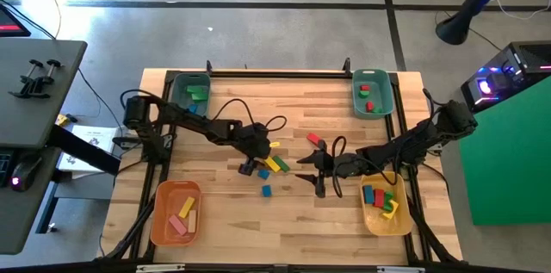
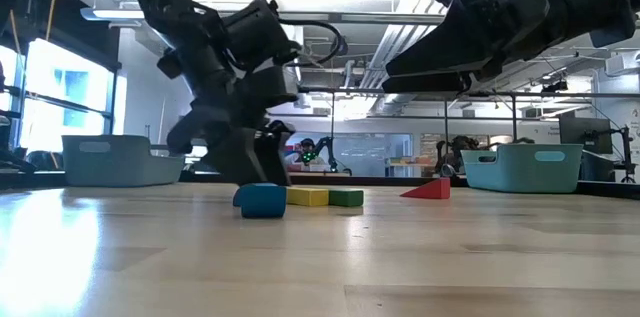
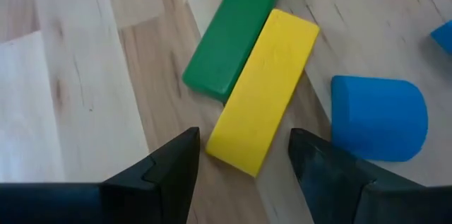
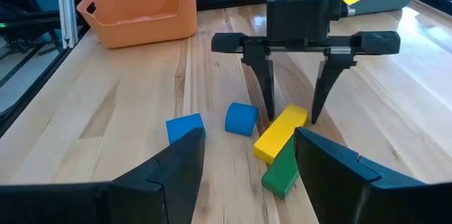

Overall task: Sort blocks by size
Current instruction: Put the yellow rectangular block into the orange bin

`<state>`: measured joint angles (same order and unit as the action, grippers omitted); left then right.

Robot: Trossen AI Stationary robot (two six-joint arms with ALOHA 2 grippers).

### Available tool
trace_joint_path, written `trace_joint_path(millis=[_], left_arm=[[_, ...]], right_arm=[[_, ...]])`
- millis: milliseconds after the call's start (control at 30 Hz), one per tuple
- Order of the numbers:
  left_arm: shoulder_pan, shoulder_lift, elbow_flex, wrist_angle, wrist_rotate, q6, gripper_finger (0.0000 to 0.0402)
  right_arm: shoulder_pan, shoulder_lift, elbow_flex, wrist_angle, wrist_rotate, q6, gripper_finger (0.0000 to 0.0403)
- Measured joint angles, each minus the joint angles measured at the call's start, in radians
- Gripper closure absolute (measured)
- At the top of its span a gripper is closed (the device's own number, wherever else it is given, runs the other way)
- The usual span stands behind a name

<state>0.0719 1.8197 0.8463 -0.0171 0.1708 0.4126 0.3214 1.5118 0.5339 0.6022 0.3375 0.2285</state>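
A yellow bar point(image 3: 263, 104) lies flat on the table beside a green bar point(image 3: 234, 33), their long sides together. A rounded blue block point(image 3: 379, 116) and a blue cube point(image 4: 183, 128) rest close by, and a red wedge point(image 2: 428, 190) lies farther back. My left gripper point(image 4: 291, 116) is open and slants down over the yellow bar's end. One finger stands on each side of that end, with a gap on both sides. My right gripper point(image 1: 308, 176) is open and hangs above the table, facing these blocks, with nothing between its fingers.
Two teal bins stand at the far corners, the left one point(image 1: 191, 92) holding green blocks and the right one point(image 1: 372, 92) red ones. An orange bin point(image 1: 176, 213) sits near left. A yellow bin point(image 1: 385, 204) with several blocks sits near right.
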Motion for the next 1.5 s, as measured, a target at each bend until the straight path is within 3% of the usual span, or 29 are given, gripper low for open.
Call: trace_joint_path(millis=[233, 467, 567, 800, 1067, 1233, 1333, 1500], left_arm=[[0.0, 0.013, 0.0, 0.031, 0.029, -0.008, 0.021], [-0.002, -0.005, 0.0, -0.008, 0.028, -0.06, 0.0321], [-0.006, -0.058, 0.019, -0.152, -0.009, -0.09, 0.0335], [-0.12, -0.251, 0.147, -0.562, -0.265, -0.213, 0.0335], [-0.462, -0.421, 0.193, -0.717, -0.378, -0.654, 0.0335], [-0.692, -0.465, 0.193, -0.827, -0.418, -1.079, 0.0335], [-0.814, -0.467, 0.193, -0.903, -0.402, -1.359, 0.0335], [-0.979, -0.467, 0.175, -1.006, -0.285, -1.79, 0.0335]], right_arm=[[0.0, 0.0, 0.0, -0.002, -0.002, -0.001, 0.019], [0.0, 0.0, 0.0, -0.003, -0.005, -0.001, 0.019], [0.0, 0.0, 0.0, -0.009, -0.005, -0.001, 0.019], [0.0, 0.0, 0.0, -0.029, -0.005, -0.001, 0.019], [0.0, 0.0, 0.0, -0.042, -0.005, -0.007, 0.019], [0.0, 0.0, 0.0, -0.042, -0.005, -0.025, 0.019], [-0.002, 0.0, 0.0, -0.039, -0.005, -0.028, 0.019], [-0.003, 0.0, 0.0, -0.037, -0.005, -0.031, 0.019]])
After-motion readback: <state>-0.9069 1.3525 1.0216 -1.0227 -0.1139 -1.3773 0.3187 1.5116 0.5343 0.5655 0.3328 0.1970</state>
